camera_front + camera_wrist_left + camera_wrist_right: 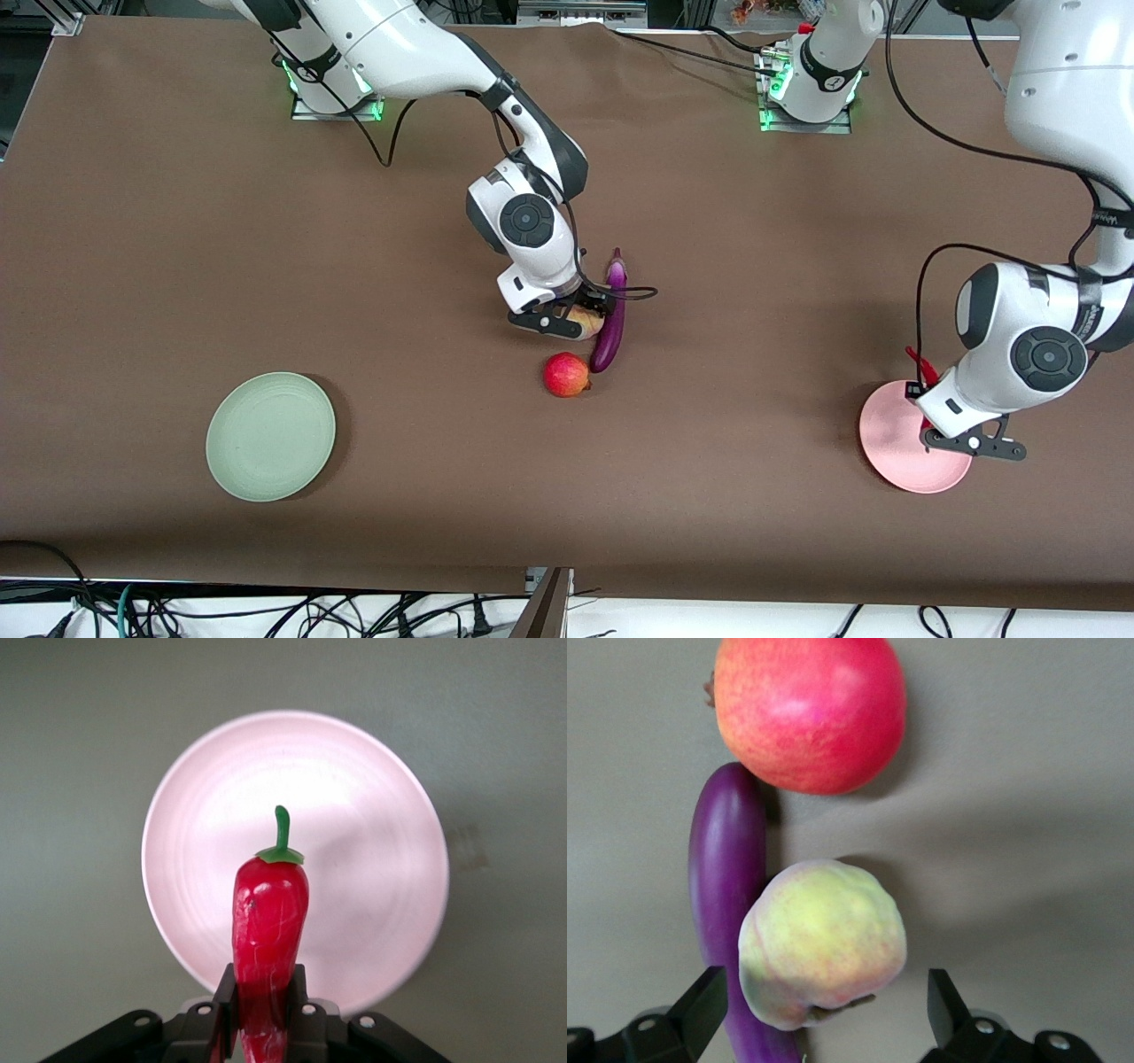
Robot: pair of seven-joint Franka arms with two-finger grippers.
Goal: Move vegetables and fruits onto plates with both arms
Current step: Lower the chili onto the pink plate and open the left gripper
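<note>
A: Front view first. How far along?
B: Nothing was plated yet. The round matte pale green plate (270,436), toward the right arm's end of the table, was bare. The round matte pale pink plate (912,447), toward the left arm's end, had the left gripper (927,436) over it, clamped on the small curved red chili pepper with a green stem (919,363).
A: Right arm?
B: The right gripper (580,321) was down at mid-table, jaws wide around the pale yellow-pink peach (585,319). The long glossy purple eggplant (611,321) lay just beside the peach; the round red apple-like fruit (566,374) sat nearer the camera, touching the eggplant's tip.
A: Left wrist view?
B: Chili (269,930) pinched between closed fingers (223,1010), stem out, hanging over the pink plate (372,797). Release looked next, I'd judge.
A: Right wrist view?
B: Fingers (700,1005) spread either side of the peach (822,943), not gripping. Eggplant (726,877) touched the peach; red fruit (808,709) close by.
A: So what's left?
B: All four items, judging from this.
A: Any writing?
B: None readable.
</note>
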